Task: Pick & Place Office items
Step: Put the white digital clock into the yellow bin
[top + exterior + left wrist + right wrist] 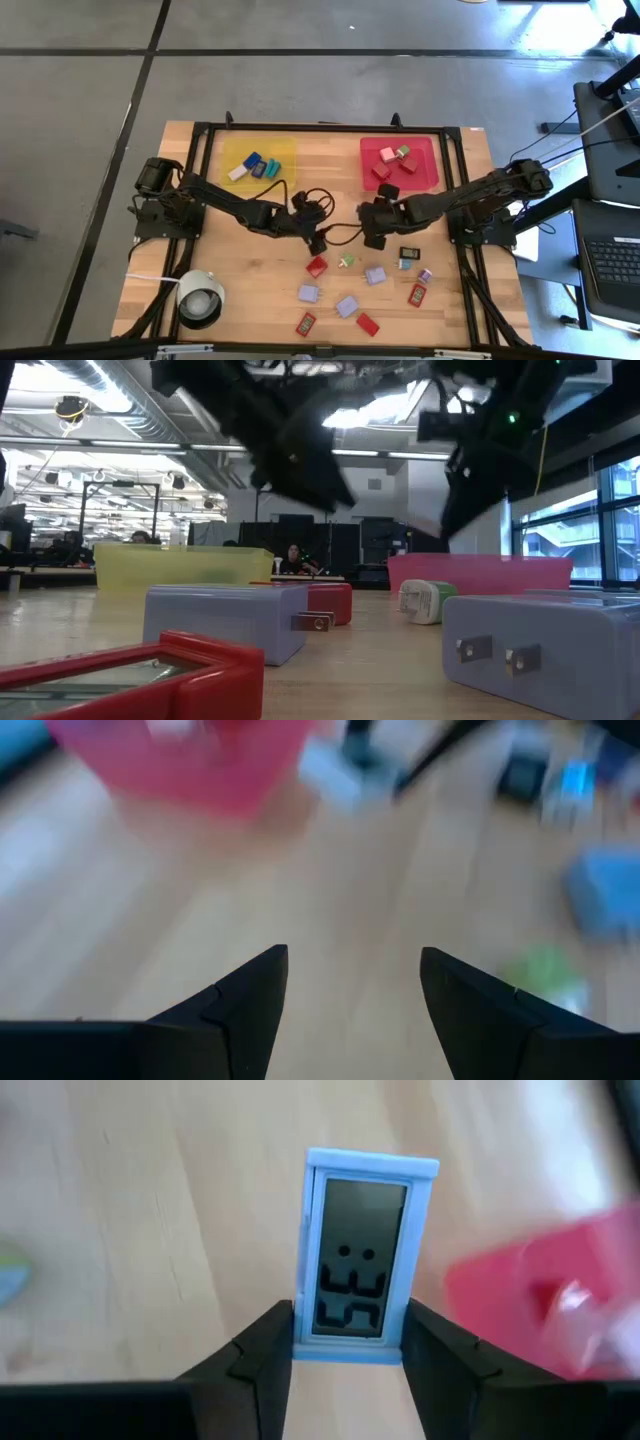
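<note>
The right claw [348,1342] is clamped on a small light-blue digital clock with a grey display [366,1250], its two dark fingers pinching the lower sides — it hangs over the middle of the wooden counter [250,270], near the flat red square tray [425,180]. The likely step is handing the clock to the left claw: keep the pinch firm, lift clear of the scattered red, lilac and green blocks [347,305] at the counter's near side, and let that claw grip it before letting go. The left claw [352,982], fingers apart and empty, hovers mid-counter — bring the clock to it.
</note>
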Robot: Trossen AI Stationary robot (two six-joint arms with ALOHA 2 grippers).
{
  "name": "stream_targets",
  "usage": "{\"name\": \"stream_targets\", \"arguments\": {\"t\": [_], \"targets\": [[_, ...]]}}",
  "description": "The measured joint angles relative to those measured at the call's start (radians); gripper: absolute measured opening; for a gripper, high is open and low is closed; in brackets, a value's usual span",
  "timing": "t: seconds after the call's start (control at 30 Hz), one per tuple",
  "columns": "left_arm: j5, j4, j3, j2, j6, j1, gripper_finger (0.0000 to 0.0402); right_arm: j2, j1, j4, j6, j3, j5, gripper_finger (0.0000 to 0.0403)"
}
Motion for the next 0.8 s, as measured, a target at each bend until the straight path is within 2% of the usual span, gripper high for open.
{"name": "stream_targets", "arguments": {"t": [0.17,0.3,0.53,0.6,0.8], "targets": [[-0.105,0.221,0.000,0.000,0.080,0.000,0.0225,-0.001,0.041,0.003,-0.104,0.038,0.172,0.0158],[-0.121,0.329,0.000,0.000,0.114,0.002,0.0224,-0.002,0.078,0.004,-0.189,0.049,0.333,0.0158],[-0.107,0.351,0.000,-0.001,0.072,0.034,0.0218,-0.002,0.134,0.034,-0.370,0.050,0.506,0.0158],[-0.073,0.352,0.000,-0.001,0.052,0.047,0.0216,-0.002,0.149,0.058,-0.421,0.051,0.545,0.0159],[0.036,0.424,0.000,-0.001,0.036,0.075,0.0214,-0.002,0.166,0.121,-0.550,0.052,0.561,0.0159]]}}
